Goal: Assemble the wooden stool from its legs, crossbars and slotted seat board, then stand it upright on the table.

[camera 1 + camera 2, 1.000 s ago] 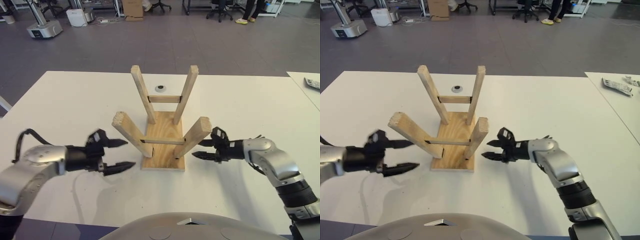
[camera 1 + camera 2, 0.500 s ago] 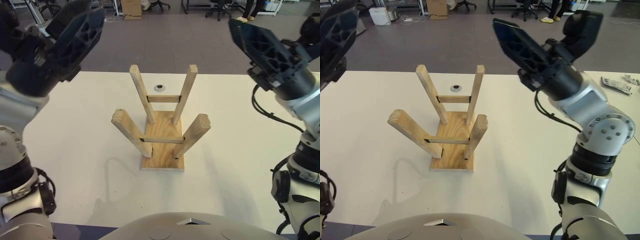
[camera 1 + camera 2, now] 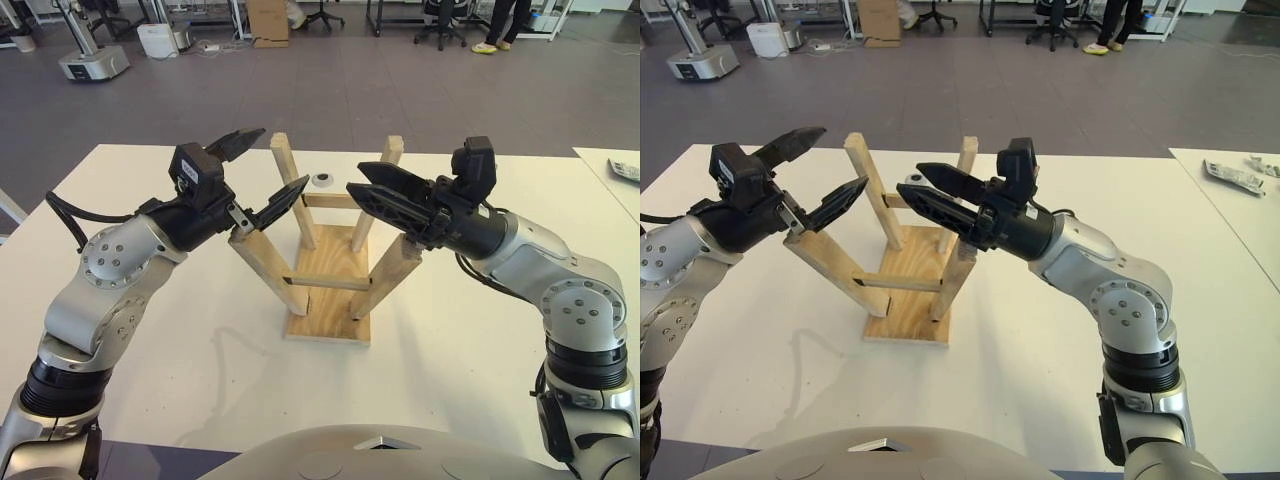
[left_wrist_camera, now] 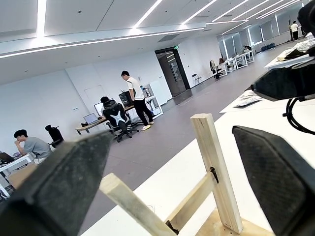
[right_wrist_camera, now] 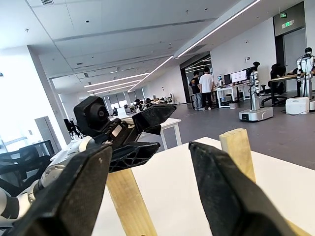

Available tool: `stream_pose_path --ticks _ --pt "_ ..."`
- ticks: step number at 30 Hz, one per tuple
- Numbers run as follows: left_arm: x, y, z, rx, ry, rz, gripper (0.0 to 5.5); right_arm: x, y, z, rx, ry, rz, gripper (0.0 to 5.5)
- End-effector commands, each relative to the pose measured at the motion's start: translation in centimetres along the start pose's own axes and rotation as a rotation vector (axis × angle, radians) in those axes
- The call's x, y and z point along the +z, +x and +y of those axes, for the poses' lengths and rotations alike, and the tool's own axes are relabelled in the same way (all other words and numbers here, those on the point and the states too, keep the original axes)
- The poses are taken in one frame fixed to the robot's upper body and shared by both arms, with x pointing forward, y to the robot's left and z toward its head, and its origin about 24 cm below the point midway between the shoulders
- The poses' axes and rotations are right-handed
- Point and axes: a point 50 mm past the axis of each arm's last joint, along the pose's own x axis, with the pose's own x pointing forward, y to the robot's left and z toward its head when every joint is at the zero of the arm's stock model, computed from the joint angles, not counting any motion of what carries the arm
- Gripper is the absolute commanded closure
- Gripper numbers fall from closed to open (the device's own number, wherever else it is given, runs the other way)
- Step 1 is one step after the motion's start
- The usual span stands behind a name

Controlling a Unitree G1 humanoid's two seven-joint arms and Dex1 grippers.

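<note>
Looking down from the head camera first: one wooden stool sits upside down on the white surface. Its seat board lies flat on that surface, with four legs splaying upward and two crossbars, one across the near pair and one across the far pair. One small round thing lies on the surface just behind the stool. Both arms are up at leg-top height. The left gripper is spread wide and holding nothing. It hangs right at the top end of the near-left leg, and I can't tell if it actually touches. The right gripper is spread too, also holding nothing. It's over the top of the near-right leg, pointing across toward the other gripper. In the left wrist view, its two dark fingers are far apart, with two legs and one crossbar framed between them, a bit beyond the tips. In the right wrist view, its fingers are wide as well, with two leg tops between and beyond them and the left gripper farther off.
</note>
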Motion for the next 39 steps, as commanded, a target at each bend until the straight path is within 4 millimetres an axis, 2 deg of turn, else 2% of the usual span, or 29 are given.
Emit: stream_pose_path --ticks 1,3,6,9,11,12,15,16,17,19,20,21,23,25,31,33,35,37,39 --pt "-3.4 -0.1 -2.8 -0.151 -0.210 0.168 1.08 0.1 0.3 -0.8 -0.020 0.000 0.058 2.60" --pt "0.9 1.1 -1.5 -0.121 -0.166 -0.042 1.08 2.6 0.7 -0.3 0.016 -0.057 -0.034 2.60" --pt "5.8 1.9 0.3 -0.035 -0.134 -0.276 1.08 5.9 1.1 0.6 0.055 -0.108 -0.167 2.60" --pt "9.0 1.8 1.5 0.046 -0.101 -0.426 1.08 8.5 0.9 2.1 0.119 -0.098 -0.304 2.60" --pt "9.7 1.2 1.6 0.070 -0.111 -0.456 1.08 8.9 -0.1 2.6 0.143 -0.057 -0.350 2.60" --pt "9.2 0.7 1.2 0.072 -0.140 -0.430 1.08 8.0 -0.8 2.4 0.124 -0.021 -0.323 2.60" --pt "4.3 -0.8 -2.0 0.052 -0.339 -0.188 1.08 2.2 -2.6 0.8 -0.024 0.117 -0.119 2.60" --pt "1.7 -1.3 -3.6 0.038 -0.426 -0.070 1.08 -0.5 -3.3 0.3 -0.077 0.183 -0.033 2.60" --pt "-1.7 -2.1 -5.3 0.045 -0.542 0.087 1.08 -3.4 -4.1 -0.1 -0.142 0.264 0.034 2.60" --pt "-7.3 -3.8 -8.6 0.026 -0.631 0.344 1.08 -7.5 -5.2 -0.5 -0.228 0.363 0.113 2.60" --pt "-8.5 -4.1 -9.4 0.048 -0.654 0.374 1.08 -7.8 -5.0 -0.8 -0.242 0.368 0.100 2.60" --pt "-8.9 -3.8 -9.3 0.075 -0.643 0.358 1.08 -7.3 -4.7 -1.1 -0.239 0.353 0.074 2.60" --pt "-8.8 -3.0 -8.0 0.133 -0.605 0.292 1.08 -6.0 -4.0 -1.6 -0.225 0.314 0.023 2.60" --pt "-7.9 -2.1 -7.0 0.134 -0.559 0.220 1.08 -5.0 -3.5 -1.7 -0.204 0.276 0.002 2.60" --pt "-4.3 -0.3 -6.5 0.067 -0.532 0.033 1.08 -2.6 -3.1 -1.6 -0.158 0.200 -0.043 2.60" --pt "-2.2 0.1 -5.9 0.041 -0.525 -0.071 1.08 -0.9 -3.0 -1.2 -0.117 0.178 -0.099 2.60" --pt "1.8 0.3 -4.7 -0.002 -0.544 -0.277 1.08 1.2 -2.9 0.0 -0.027 0.182 -0.175 2.60" --pt "5.5 -0.1 -3.6 -0.034 -0.583 -0.474 1.08 2.0 -3.0 1.2 0.050 0.208 -0.208 2.60" --pt "7.3 -0.6 -2.6 -0.016 -0.622 -0.581 1.08 2.2 -3.5 1.7 0.067 0.232 -0.220 2.60"
